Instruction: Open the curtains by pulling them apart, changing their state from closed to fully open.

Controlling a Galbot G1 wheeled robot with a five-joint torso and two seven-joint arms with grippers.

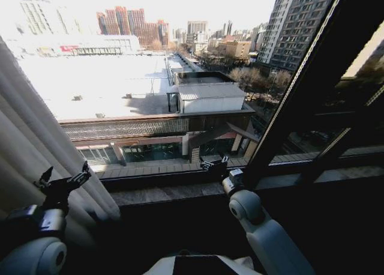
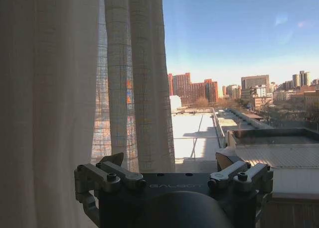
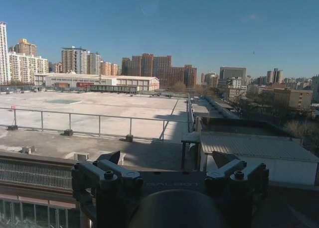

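The curtain (image 1: pixel 36 149) hangs bunched up at the left side of the window, in soft white folds. The glass (image 1: pixel 156 95) beside it is bare, and you can see roofs and tall buildings outside. A dark frame bar (image 1: pixel 300 89) slants across the right side.

The left gripper (image 1: pixel 65 180) is up next to the curtain, just by its folds. Its jaws are spread apart and hold nothing. From the left wrist, the curtain (image 2: pixel 75 88) hangs close in front of the left gripper (image 2: pixel 172 171).

The right gripper (image 1: pixel 214 163) is up by the sill (image 1: pixel 174 191), near the dark bar. Its jaws are spread too, with nothing between them. From the right wrist, the right gripper (image 3: pixel 169 166) faces the roofs outside
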